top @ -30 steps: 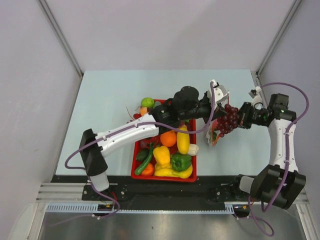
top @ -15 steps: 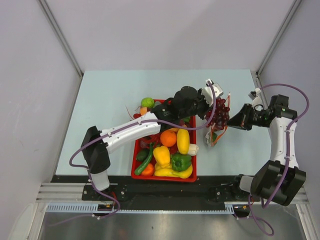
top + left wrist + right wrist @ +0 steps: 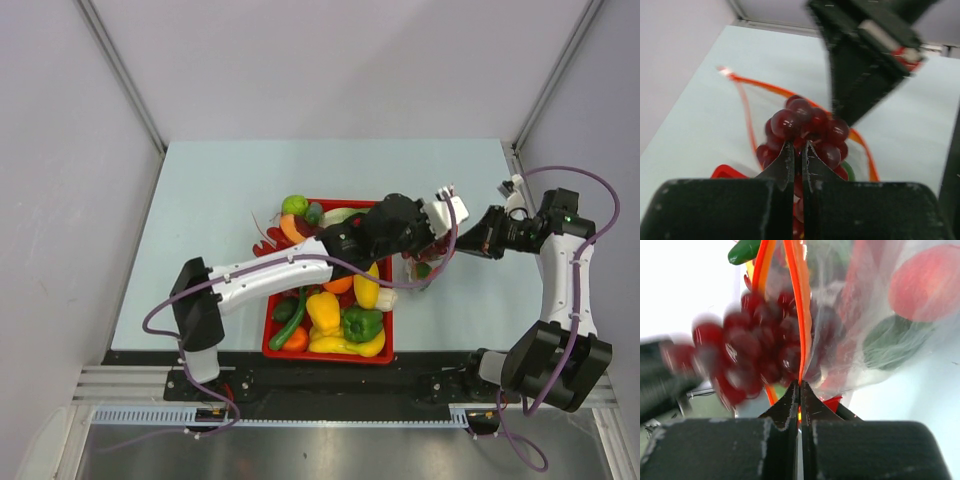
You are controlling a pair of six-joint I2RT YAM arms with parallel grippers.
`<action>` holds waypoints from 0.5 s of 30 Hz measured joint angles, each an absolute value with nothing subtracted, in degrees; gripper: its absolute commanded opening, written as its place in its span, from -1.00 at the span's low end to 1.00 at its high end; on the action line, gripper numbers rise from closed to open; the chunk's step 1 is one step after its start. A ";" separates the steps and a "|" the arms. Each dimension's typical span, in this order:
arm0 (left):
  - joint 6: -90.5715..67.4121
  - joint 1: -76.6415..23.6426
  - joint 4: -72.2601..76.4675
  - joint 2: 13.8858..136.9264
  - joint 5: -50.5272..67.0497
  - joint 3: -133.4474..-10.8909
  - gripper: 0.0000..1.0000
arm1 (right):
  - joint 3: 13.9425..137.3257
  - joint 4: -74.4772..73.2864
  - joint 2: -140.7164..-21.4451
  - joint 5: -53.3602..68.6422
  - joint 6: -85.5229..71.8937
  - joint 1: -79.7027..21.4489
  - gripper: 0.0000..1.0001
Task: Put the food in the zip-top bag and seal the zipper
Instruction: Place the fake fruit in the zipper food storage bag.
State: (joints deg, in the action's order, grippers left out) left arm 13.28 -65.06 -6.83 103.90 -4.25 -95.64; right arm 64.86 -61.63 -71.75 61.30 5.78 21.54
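1. Zip-top bag (image 3: pixel 428 270) hangs just right of the red tray (image 3: pixel 272 335), a little right of the top view's centre, held up off the surface between your two arms. The left gripper (image 3: pixel 432 240) is over its mouth and the right gripper (image 3: pixel 462 245) reaches in from the right. This view does not show either set of fingers clearly.

2. In the left wrist view, your left fingers are nearly together, clamped on the top of the grape bunch (image 3: pixel 805 125) at frame centre. The bunch sits between the two lips of the zipper (image 3: pixel 762 86), right at the open mouth.

3. In the right wrist view, your right fingers are pressed together on one lip of the zipper at lower centre. The grapes are blurred at left of centre. A pink fruit (image 3: pixel 930 282) and a dark green piece (image 3: pixel 890 345) show through the plastic at upper right, apparently already inside.

4. You appear to be loading the grapes. Next, lower the bunch below the strip and part the left fingers. Then lift out without snagging the lip the right arm holds. Sealing comes later.
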 measured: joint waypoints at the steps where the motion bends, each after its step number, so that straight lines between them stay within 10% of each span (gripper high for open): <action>1: 13.56 -66.02 -7.53 104.12 -4.19 -96.05 -1.00 | 64.86 -61.41 -71.75 61.34 5.56 21.54 -1.00; 15: 7.86 -67.88 -24.12 117.89 -13.34 -115.74 -0.93 | 64.86 -58.37 -72.42 59.46 4.54 22.48 -1.00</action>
State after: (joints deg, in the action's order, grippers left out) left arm 7.86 -67.88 -24.12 117.89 -13.34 -115.74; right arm 64.86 -58.37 -72.42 59.46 4.54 22.48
